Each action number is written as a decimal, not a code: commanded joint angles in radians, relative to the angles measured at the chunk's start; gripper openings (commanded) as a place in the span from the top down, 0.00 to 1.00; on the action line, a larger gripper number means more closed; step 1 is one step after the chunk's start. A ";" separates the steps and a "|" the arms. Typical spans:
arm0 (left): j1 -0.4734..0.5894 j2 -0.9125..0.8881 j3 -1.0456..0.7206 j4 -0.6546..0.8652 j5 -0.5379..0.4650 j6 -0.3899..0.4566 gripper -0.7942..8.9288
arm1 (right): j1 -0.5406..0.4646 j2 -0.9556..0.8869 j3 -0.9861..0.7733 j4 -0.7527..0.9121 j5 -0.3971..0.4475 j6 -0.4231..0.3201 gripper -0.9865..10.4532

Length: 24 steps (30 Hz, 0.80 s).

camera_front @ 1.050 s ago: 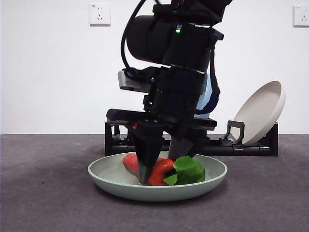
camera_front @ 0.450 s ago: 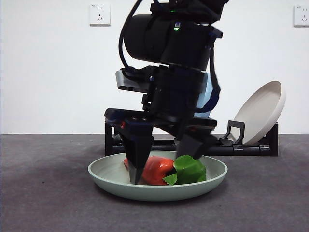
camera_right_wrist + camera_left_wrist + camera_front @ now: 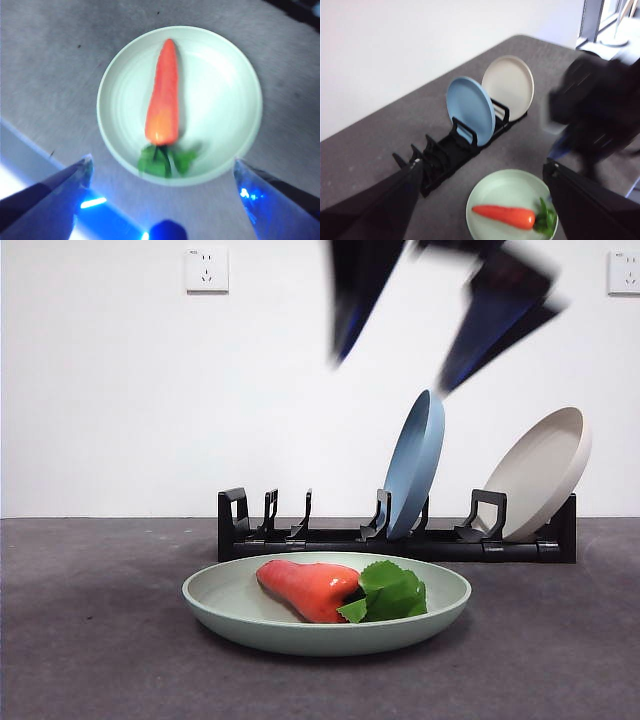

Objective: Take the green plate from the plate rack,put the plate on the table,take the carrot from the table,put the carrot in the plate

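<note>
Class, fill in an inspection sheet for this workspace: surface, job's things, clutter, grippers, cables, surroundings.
Surface: table, dark grey.
Job's things: carrot lies in the green plate, which sits flat in front of the rack.
Clutter: blue plate and beige plate stand in the rack.
Grippers: right gripper open, blurred, high above the plate; left gripper open, holding nothing.
Cables: nothing seen.
Surroundings: white wall, socket.

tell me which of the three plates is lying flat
The matte sage-green round plate, flat on the table with the orange toy carrot in it; the blue plate and beige plate stand in the rack.
</note>
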 commanded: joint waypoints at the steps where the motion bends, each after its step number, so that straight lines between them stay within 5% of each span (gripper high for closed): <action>1: 0.003 -0.002 -0.003 -0.032 -0.001 -0.008 0.50 | 0.002 -0.119 -0.004 -0.080 -0.002 0.007 0.50; 5: 0.003 -0.002 -0.003 -0.090 -0.001 -0.040 0.50 | 0.002 -0.270 -0.004 -0.156 -0.002 0.018 0.51; 8: 0.003 -0.002 -0.003 -0.128 0.000 -0.064 0.51 | 0.002 -0.357 -0.004 -0.196 -0.002 0.052 0.63; 10: 0.003 -0.002 -0.003 -0.149 0.003 -0.065 0.62 | 0.002 -0.400 -0.004 -0.224 -0.002 0.062 0.73; 13: 0.003 -0.002 -0.003 -0.176 0.003 -0.067 0.94 | 0.002 -0.454 -0.004 -0.267 -0.002 0.067 0.87; 15: 0.003 -0.002 -0.003 -0.180 0.003 -0.072 0.92 | 0.002 -0.478 -0.004 -0.287 -0.002 0.067 0.93; 24: 0.003 -0.002 -0.003 -0.181 0.001 -0.085 0.92 | 0.002 -0.505 -0.004 -0.296 -0.001 0.067 0.91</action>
